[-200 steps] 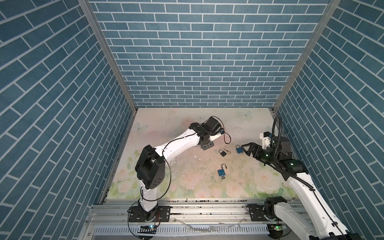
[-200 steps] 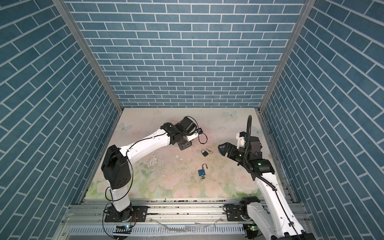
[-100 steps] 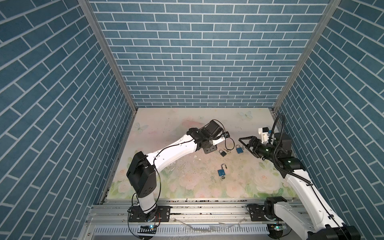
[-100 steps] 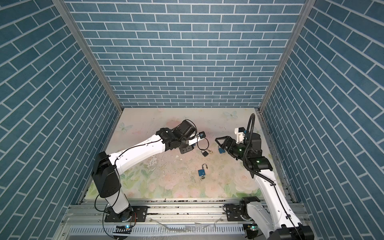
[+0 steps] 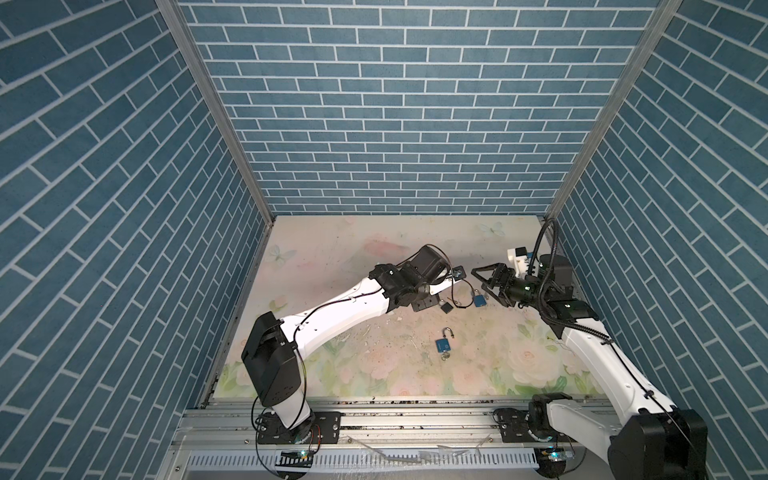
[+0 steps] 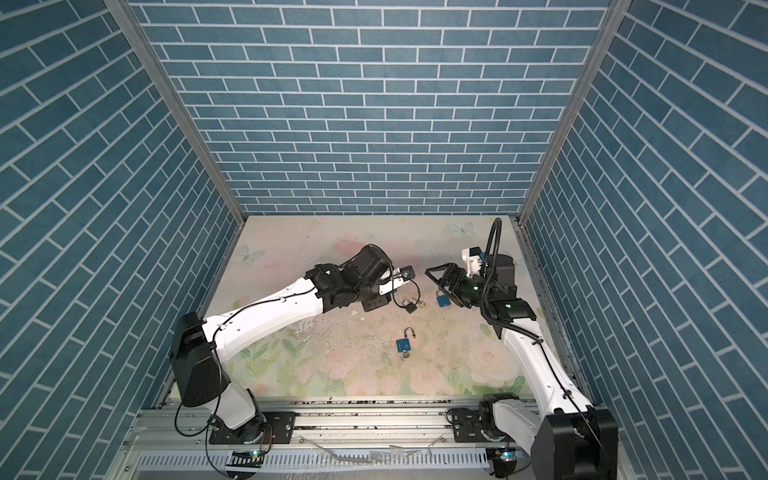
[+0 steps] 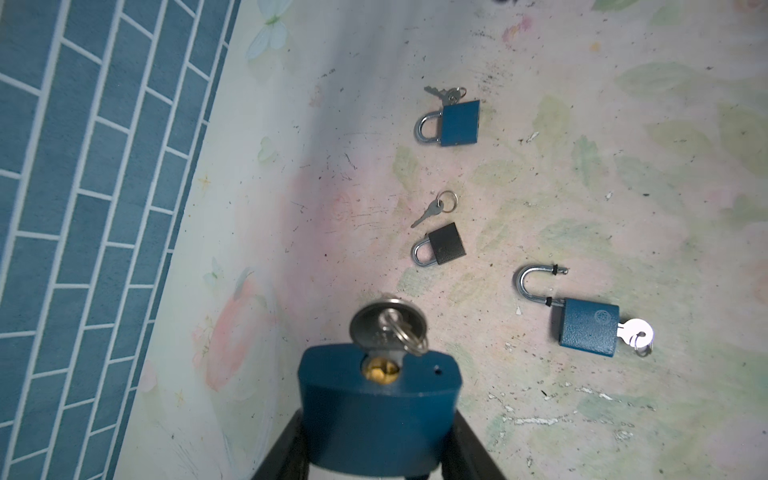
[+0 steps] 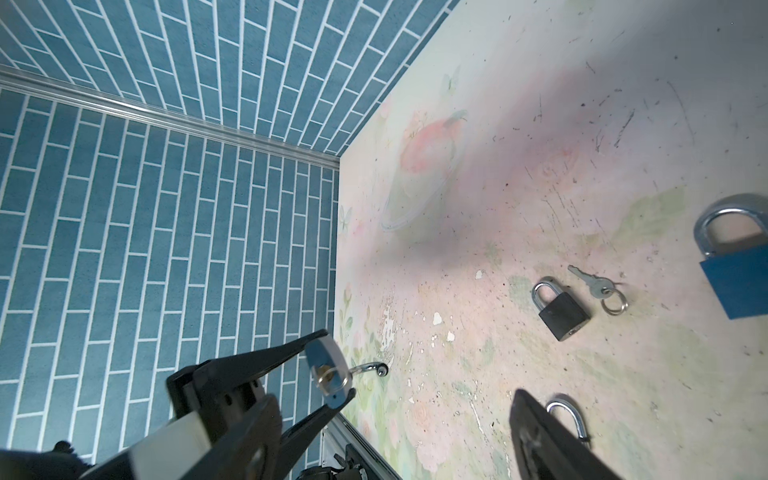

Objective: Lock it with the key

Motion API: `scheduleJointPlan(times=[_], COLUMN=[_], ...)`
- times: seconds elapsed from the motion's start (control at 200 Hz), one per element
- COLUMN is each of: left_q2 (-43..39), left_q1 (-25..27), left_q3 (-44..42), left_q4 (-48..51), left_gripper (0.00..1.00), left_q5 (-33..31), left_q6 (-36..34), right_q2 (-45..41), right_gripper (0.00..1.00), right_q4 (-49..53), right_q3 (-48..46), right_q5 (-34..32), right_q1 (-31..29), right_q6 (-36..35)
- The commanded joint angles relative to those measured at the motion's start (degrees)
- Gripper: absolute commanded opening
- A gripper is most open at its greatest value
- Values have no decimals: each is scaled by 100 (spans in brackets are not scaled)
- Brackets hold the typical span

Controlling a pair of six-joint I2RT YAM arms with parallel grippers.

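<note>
Blue brick-patterned walls are enclosing a floral tabletop (image 5: 332, 257). Just right of centre in both top views, the left gripper (image 5: 457, 273) is pinching a blue padlock (image 7: 378, 399) clear of the surface. Its shackle is standing open and its silver key (image 7: 388, 328) is sitting in the brass keyhole. The right gripper (image 5: 478, 279) is facing it, jaws spread, holding nothing. Four padlocks are showing: three blue and one black padlock (image 7: 446, 248). Four keys are showing: two inserted, two lying loose.
</note>
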State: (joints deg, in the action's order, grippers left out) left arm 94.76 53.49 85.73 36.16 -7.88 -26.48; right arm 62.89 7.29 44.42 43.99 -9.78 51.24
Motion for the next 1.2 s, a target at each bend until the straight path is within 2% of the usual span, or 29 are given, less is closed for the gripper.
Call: scheduleJointPlan(times=[0.0,0.35,0.685,0.865,1.195], left_q2=[-181,-57,53,86,179], left_q1=[105,115,117,117,122], left_q3=[-75,27,169,226,415], left_q4=[-388,-365,-355,-347,-252], left_gripper=[33,33,33,33,33], left_q5=[22,276,438,532,685], left_q6=[-84,-206,-214,-224,-260], right_q2=[96,461,718,829,1002], right_gripper=[84,78,68,57,51], right_q4=[-183,391,387,387,501], right_q3=[275,756,933,998,1114], right_q5=[281,500,479,489,479], right_q1=[-176,-678,-916,-1064,-1288], right_q6=[13,-713,-807,-879,-1062])
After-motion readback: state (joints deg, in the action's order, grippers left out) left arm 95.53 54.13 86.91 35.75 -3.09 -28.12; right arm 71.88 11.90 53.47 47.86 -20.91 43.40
